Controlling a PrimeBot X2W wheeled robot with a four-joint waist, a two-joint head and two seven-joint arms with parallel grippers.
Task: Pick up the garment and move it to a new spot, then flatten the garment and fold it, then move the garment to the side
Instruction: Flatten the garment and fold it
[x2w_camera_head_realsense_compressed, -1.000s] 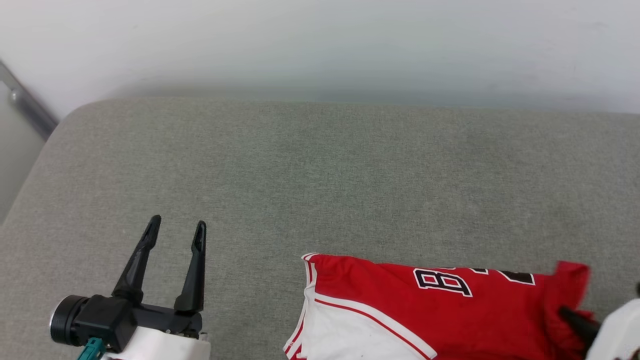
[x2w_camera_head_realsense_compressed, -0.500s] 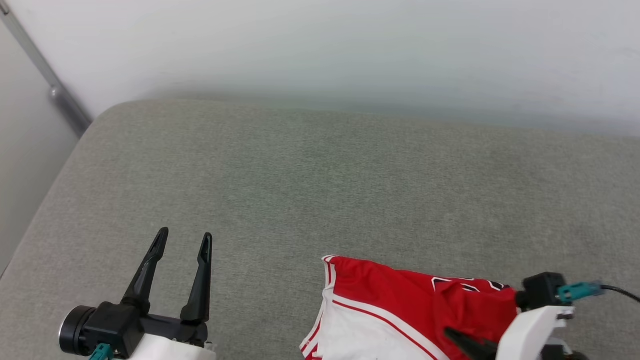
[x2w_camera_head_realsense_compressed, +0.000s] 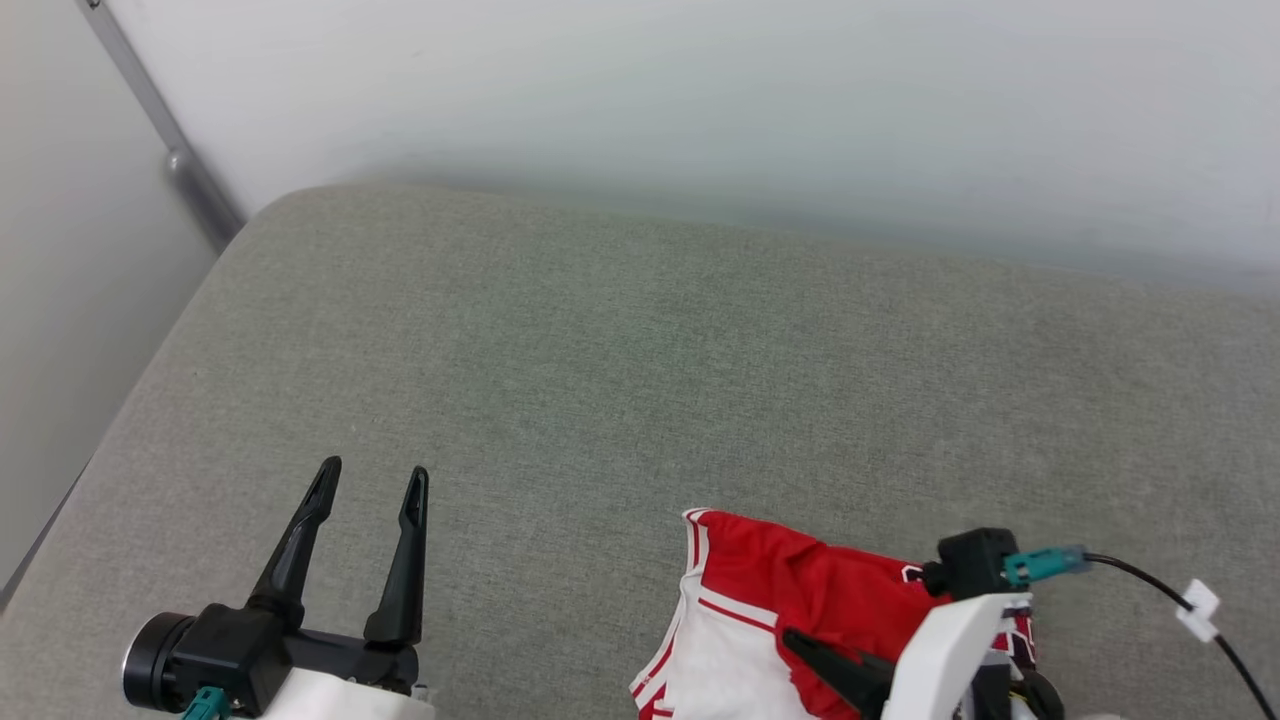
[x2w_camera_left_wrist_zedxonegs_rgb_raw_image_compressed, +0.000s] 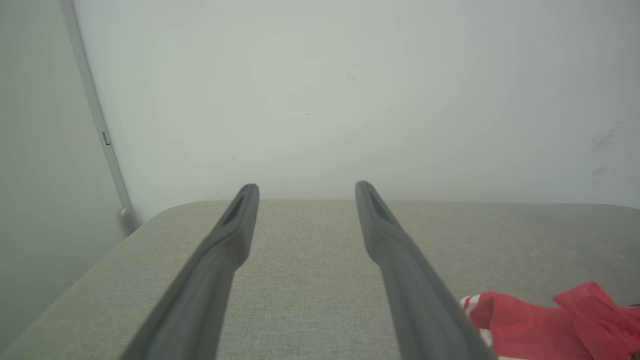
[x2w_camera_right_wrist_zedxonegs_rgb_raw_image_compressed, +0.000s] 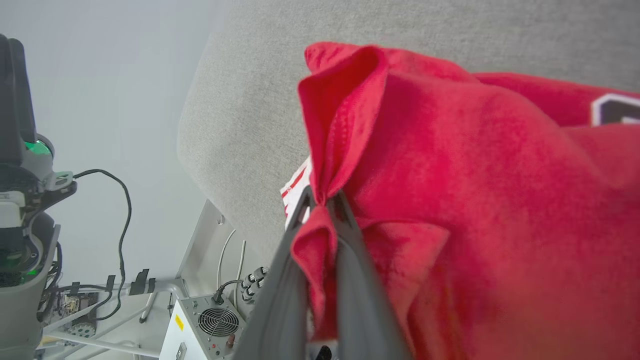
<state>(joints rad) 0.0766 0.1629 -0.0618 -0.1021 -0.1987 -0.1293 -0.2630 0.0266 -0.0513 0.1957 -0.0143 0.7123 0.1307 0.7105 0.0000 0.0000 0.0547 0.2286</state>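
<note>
Now the right gripper (x2w_camera_right_wrist_zedxonegs_rgb_raw_image_compressed: 322, 200) pinches a bunched fold of the garment (x2w_camera_head_realsense_compressed: 780, 590) at lower right, folding its right end over to the left; left gripper (x2w_camera_head_realsense_compressed: 374, 472) (lower left) hovers spread, empty.

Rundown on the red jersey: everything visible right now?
The red soft-fabric jersey, with a white panel, red-white striped trim and part of a black-and-white letter, is bunched and creased, not flat. It rests on the grey woven cushion, low and right in the head view. The right gripper is shut on a pinched red fold.
</note>
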